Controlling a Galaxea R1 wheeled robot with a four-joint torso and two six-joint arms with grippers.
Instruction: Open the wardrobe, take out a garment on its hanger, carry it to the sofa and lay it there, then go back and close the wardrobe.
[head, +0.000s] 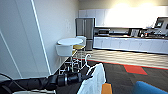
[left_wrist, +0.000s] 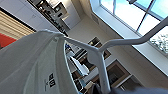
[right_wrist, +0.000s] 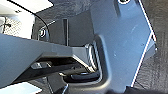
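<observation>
In the head view the left arm comes in low from the left, its dark jointed links ending at the left gripper (head: 86, 75). Its fingers are clamped on the white hanger (head: 87, 60), just under the curved hook that stands above the gripper. From the hanger hangs the white T-shirt (head: 95, 81), draped down in front of the gripper, clear of the floor.

The left wrist view looks up along the same load: the hanger's (left_wrist: 100, 50) neck and one arm run across the picture, and the T-shirt (left_wrist: 30, 65) bulges beside them, its collar label showing dark print. Behind it are a high window and pale walls.

In the right wrist view dark robot parts sit over grey carpet; whether the right gripper's fingers are apart or together cannot be told.

Just beyond the shirt, low in the head view, sits a small orange object (head: 107, 88), and to its right the rounded corner of a bright blue seat (head: 150, 88). The floor is dark carpet with a red patch (head: 135, 69). Farther off on the left, by the white wall, stands a round white table (head: 70, 41) with stools (head: 78, 47). Farthest away are a steel refrigerator (head: 85, 31) and a long kitchen counter (head: 130, 43) of white cabinets.
</observation>
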